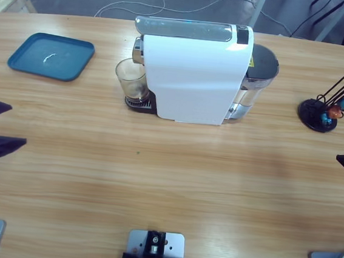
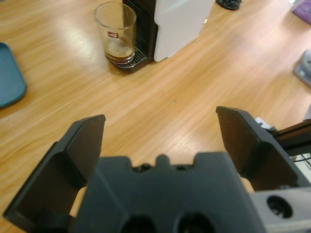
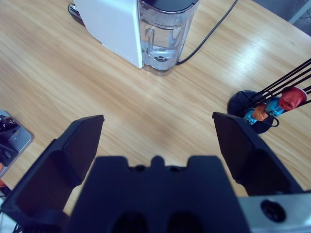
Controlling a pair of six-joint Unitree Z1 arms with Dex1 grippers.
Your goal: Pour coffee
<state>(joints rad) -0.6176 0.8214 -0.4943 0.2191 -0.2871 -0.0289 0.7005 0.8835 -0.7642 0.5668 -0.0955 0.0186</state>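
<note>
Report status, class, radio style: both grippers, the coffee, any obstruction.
Left gripper open, empty. Right gripper open, empty. Dark coffee in small clear glass on white coffee machine's drip tray. Bare wooden table between; nothing blocking.

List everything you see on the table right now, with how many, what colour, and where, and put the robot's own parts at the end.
Coffee machine: one, white with a black and silver top, back middle of the table.
Water tank: one, clear, on the machine's end nearest the rack.
Glass: one, clear with a small logo, on the machine's drip grille.
Coffee: one shallow dark brown layer in the glass.
Tray: one, blue, far corner beyond the glass.
Capsule rack: one, black, at the opposite end.
Capsules: several on the rack; red, orange and blue.
Cable: one, black, behind the machine.
Left hand: black, open.
Right hand: black, open.
</note>
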